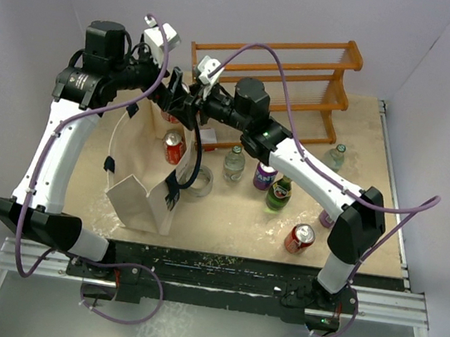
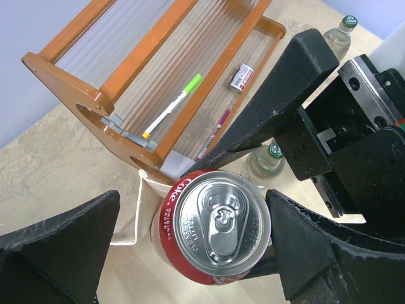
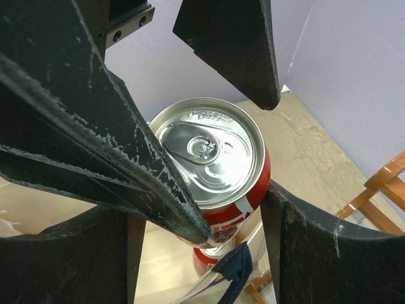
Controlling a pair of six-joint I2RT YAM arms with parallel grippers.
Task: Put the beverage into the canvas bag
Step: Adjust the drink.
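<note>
A red Coke can [image 2: 215, 225] hangs in the air above the far edge of the cream canvas bag [image 1: 141, 178]. My right gripper [image 3: 202, 215] is shut on the can [image 3: 212, 161], with its fingers against the can's sides. My left gripper [image 2: 183, 247] is open around the same can: its right finger [image 2: 304, 247] touches the can and its left finger stands well apart. In the top view both grippers, left [image 1: 174, 99] and right [image 1: 187, 106], meet over the bag's far side. A navy strap [image 3: 237, 266] shows below the can.
A second red can [image 1: 174, 148] stands in the bag. Clear bottles [image 1: 234, 163] [image 1: 336, 156], a purple can [image 1: 265, 175], a green bottle [image 1: 279, 194] and a red can [image 1: 299, 238] stand to the right. The wooden rack [image 1: 280, 71] holding a marker [image 2: 171, 107] is behind.
</note>
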